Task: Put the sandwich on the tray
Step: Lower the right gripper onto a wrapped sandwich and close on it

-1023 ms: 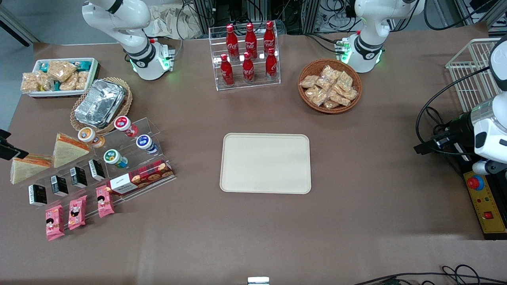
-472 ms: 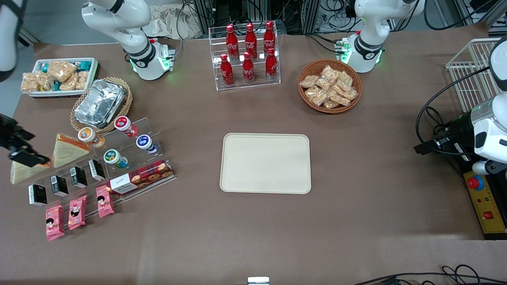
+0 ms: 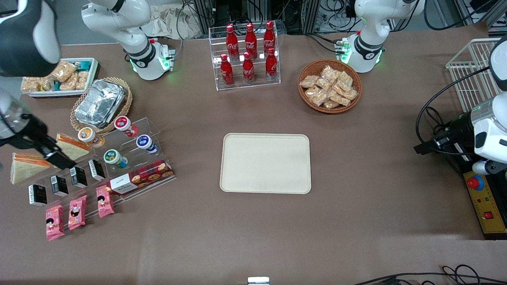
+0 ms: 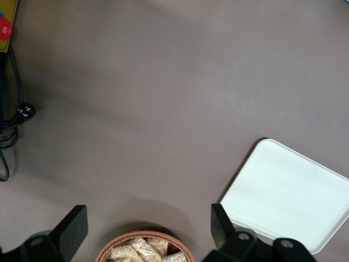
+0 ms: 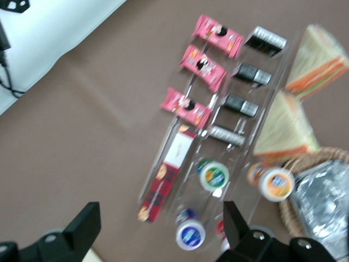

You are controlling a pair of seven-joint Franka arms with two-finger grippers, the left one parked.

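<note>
At the working arm's end of the table [image 3: 356, 221], right by its edge, the sandwich [image 3: 24, 167] lies flat on the brown top, with its orange and green filling stripe showing. So basically nothing of the job is done yet. The tray [image 3: 265, 163] sits in the middle of the table with nothing on it, well apart from the sandwich. The gripper [image 3: 55, 154] hangs above that same end, over the spot where the sandwich, the plainer second wedge [image 3: 73, 144] and the clear acrylic snack rack [image 3: 130, 158] come together. It covers part of that second wedge from the front camera. In the wrist view the jaws stand wide apart with nothing between them, and both wedges show below, the striped one [image 5: 319, 60] closer to the table edge. I can't tell how high the gripper is above them. My read: it's in the approach phase. What's left is pretty much everything: come down on the right wedge, grab it, carry it to the tray and let go.
</note>
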